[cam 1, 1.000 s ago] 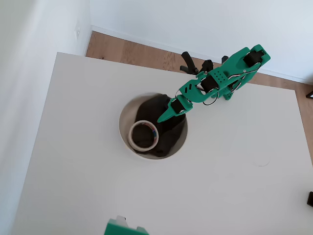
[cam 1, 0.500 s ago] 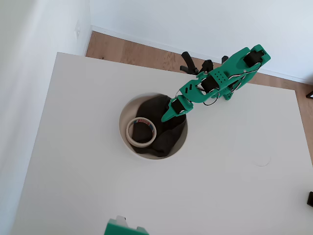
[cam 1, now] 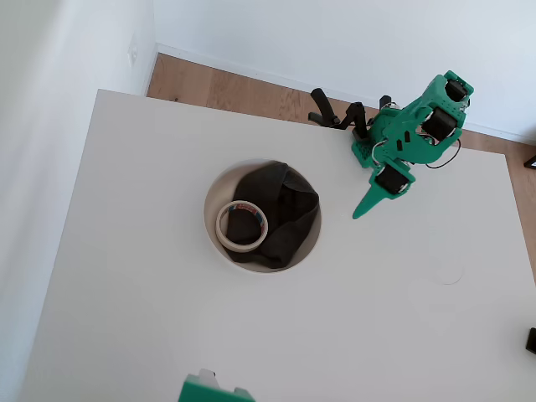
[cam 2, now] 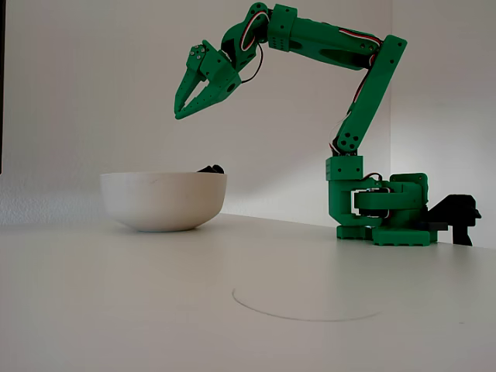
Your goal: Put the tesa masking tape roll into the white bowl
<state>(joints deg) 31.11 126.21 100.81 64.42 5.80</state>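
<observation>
A tesa masking tape roll [cam 1: 243, 225], likely light, stiff and best pinched across its ring wall, lies on dark cloth [cam 1: 280, 209] inside the white bowl [cam 1: 213, 201] mid-counter [cam 1: 151, 301], while the green end effector [cam 1: 366, 204], seemingly closed and empty, hangs raised toward the counter's far edge.

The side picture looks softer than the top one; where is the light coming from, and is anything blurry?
Fixed view: soft, even light, the white bowl shaded underneath, the near table slightly soft. Overhead view: sharp, no glare, the dark cloth lacking detail, the tape roll crisp.
</observation>
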